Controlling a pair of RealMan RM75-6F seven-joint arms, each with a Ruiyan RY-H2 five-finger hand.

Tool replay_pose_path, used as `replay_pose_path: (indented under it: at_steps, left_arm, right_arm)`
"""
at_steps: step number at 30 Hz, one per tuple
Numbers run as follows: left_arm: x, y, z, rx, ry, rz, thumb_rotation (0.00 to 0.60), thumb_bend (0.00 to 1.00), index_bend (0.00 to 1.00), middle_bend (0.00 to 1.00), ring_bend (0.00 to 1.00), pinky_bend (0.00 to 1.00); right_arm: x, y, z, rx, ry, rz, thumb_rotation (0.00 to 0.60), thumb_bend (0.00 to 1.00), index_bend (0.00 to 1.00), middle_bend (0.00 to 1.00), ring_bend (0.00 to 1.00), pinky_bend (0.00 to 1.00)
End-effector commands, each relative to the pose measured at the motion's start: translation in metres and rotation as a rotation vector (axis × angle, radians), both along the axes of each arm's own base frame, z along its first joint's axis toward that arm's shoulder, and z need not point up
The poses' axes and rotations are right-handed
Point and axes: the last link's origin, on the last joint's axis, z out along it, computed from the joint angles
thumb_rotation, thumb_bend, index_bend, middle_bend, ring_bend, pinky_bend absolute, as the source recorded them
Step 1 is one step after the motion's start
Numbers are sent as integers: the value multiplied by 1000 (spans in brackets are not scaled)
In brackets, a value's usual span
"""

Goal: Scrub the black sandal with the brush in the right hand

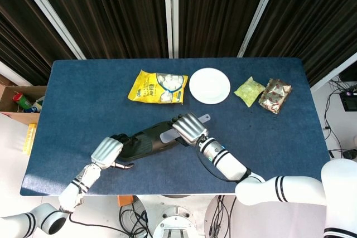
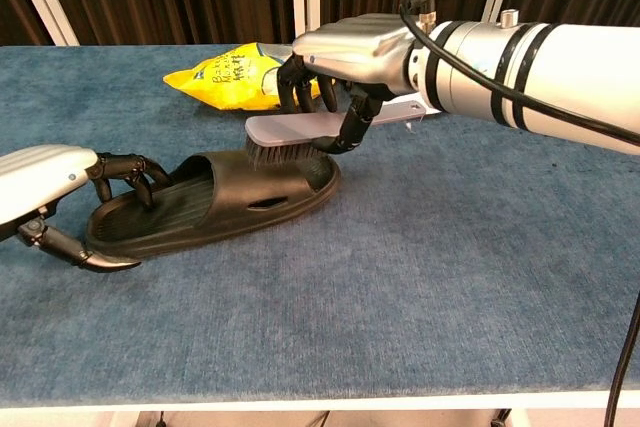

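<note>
The black sandal (image 2: 215, 202) (image 1: 146, 140) lies flat on the blue table, toe pointing right. My left hand (image 2: 50, 192) (image 1: 107, 152) holds its heel end, fingers hooked inside on the footbed and thumb outside the rim. My right hand (image 2: 345, 57) (image 1: 188, 128) grips a grey brush (image 2: 290, 137) (image 1: 169, 135) by its handle. The brush's dark bristles touch the top of the sandal's strap.
A yellow snack bag (image 1: 158, 86) (image 2: 215, 74) lies behind the sandal. A white plate (image 1: 209, 85) sits right of it, then a green packet (image 1: 249, 90) and a brown packet (image 1: 275, 95). The table's near edge (image 2: 320, 392) runs along the front.
</note>
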Motion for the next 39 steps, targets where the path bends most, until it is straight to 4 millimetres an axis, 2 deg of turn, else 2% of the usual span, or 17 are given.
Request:
replay_pose_path:
  at_steps: [1, 15, 25, 39]
  left_arm:
    - [-1, 0, 0, 1, 9, -2, 398, 160, 241, 362, 309, 425]
    - [-4, -1, 3, -1, 21, 5, 399, 159, 240, 362, 309, 426]
    - [-6, 0, 5, -3, 12, 13, 401, 158, 240, 362, 309, 425]
    - [-6, -1, 6, -2, 5, 16, 400, 158, 240, 362, 309, 426]
  right_arm:
    - [2, 1, -7, 19, 15, 5, 600, 477, 972, 762, 662, 656]
    - [20, -8, -28, 44, 13, 12, 600, 482, 973, 762, 661, 656]
    - [33, -28, -42, 1, 14, 13, 600, 482, 974, 762, 661, 656]
    - [49, -44, -47, -89, -2, 26, 600, 486, 978, 762, 662, 656]
